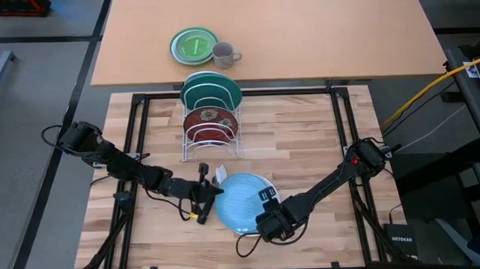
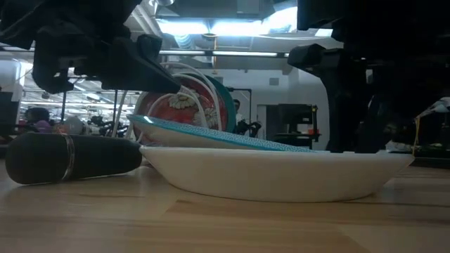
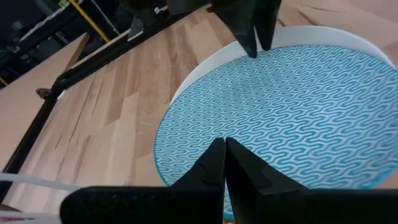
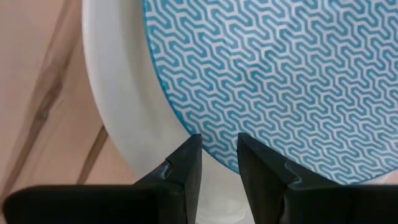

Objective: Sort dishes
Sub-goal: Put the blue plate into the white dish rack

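Standing upright in the wire dish rack (image 1: 212, 134) near the back of the wooden table (image 1: 305, 148) are two plates: the teal plate (image 1: 211, 89) behind and the dark red patterned plate (image 1: 210, 119) in front of it. That much of the sorting looks done.

Two plates remain near the front edge. The light blue patterned plate (image 1: 241, 202) rests tilted on top of the white plate (image 2: 281, 172), its left side raised, as the low view shows.

The left gripper (image 1: 206, 186) is at the blue plate's left rim; its fingers are drawn together to a narrow point over that edge, though they do not pinch the plate. The right gripper (image 4: 217, 152) hovers over the plate's near right rim, fingers a little apart and holding nothing clearly.

From above, the white plate is almost wholly hidden under the blue one and the arms. The low view leaves both grippers as dark shapes. A small green plate (image 1: 194, 46) and a grey mug (image 1: 224, 54) sit on the far table, side by side.
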Motion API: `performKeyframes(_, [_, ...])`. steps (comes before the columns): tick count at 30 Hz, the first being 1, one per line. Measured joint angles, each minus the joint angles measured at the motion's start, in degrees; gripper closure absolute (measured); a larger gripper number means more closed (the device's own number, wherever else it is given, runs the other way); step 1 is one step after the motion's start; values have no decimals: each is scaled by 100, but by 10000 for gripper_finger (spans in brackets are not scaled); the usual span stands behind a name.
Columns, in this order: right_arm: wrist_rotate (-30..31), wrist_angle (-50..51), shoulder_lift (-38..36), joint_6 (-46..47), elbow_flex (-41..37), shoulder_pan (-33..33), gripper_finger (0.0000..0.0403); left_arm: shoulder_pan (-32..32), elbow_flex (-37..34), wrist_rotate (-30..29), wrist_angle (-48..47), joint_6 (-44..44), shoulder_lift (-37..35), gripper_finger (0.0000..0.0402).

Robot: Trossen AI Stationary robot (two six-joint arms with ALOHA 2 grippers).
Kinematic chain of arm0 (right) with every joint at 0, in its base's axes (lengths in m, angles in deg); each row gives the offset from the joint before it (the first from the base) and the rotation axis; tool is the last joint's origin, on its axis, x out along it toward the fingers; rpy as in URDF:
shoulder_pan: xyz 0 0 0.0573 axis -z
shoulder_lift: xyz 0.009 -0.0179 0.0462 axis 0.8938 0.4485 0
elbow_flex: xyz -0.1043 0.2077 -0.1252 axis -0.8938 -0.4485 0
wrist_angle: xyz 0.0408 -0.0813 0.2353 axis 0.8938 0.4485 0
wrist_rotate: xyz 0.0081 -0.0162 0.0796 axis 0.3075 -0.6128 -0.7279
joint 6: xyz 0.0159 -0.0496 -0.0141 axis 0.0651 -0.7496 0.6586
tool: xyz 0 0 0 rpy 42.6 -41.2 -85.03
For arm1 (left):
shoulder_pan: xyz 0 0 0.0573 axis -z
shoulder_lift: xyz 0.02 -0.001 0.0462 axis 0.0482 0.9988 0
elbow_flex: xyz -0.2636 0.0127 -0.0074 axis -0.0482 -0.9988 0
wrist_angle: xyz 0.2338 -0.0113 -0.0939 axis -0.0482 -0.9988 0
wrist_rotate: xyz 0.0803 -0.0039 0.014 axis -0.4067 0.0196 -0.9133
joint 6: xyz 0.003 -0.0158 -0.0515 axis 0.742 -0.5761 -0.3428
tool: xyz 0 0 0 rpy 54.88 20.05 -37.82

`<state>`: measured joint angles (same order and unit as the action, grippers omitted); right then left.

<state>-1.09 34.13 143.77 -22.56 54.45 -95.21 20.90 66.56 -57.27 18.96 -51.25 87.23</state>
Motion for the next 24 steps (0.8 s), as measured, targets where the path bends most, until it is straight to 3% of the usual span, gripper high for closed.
performKeyframes(5, [0,-7,0,14,0,0,295,-13,0,-211,-3,-322,0,389])
performKeyframes(10, [-2,-7,0,17,0,0,295,-9,0,-518,-4,-993,0,320])
performKeyframes(13, [-2,-7,0,17,0,0,295,-9,0,-587,-2,-2007,0,271])
performKeyframes(17, [-2,-7,0,17,0,0,295,-9,0,-502,-111,-3987,0,227])
performKeyframes(20, [-2,-7,0,17,0,0,295,-9,2,-191,-425,-5076,0,217])
performKeyframes(24, [4,-6,-9,15,0,0,295,-9,2,227,-948,-5900,0,218])
